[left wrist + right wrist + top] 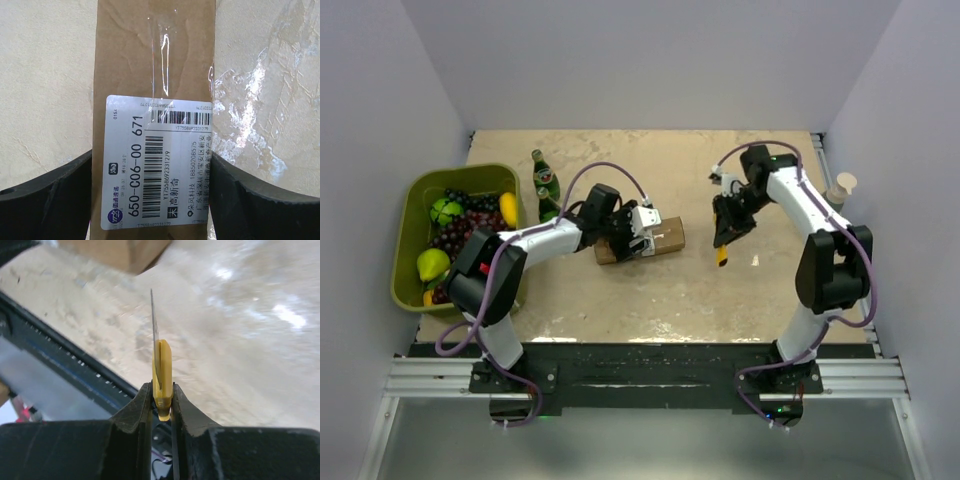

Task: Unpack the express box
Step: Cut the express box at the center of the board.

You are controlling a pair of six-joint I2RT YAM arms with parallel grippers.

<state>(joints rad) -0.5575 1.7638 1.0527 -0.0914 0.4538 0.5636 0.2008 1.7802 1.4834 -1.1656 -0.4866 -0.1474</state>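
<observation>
The express box, a brown carton with a white label, lies on the table at the centre. My left gripper is shut on the box across its width. In the left wrist view the box runs away from me between the two black fingers, which press on its sides. My right gripper is shut on the yellow utility knife, held above the table to the right of the box. In the right wrist view the knife stands upright with its thin blade extended, and the box's corner shows at the top.
A green bin of fruit stands at the left. Two green bottles stand beside it, behind my left arm. A small cup-like object sits at the right wall. The black rail edges the table's near side.
</observation>
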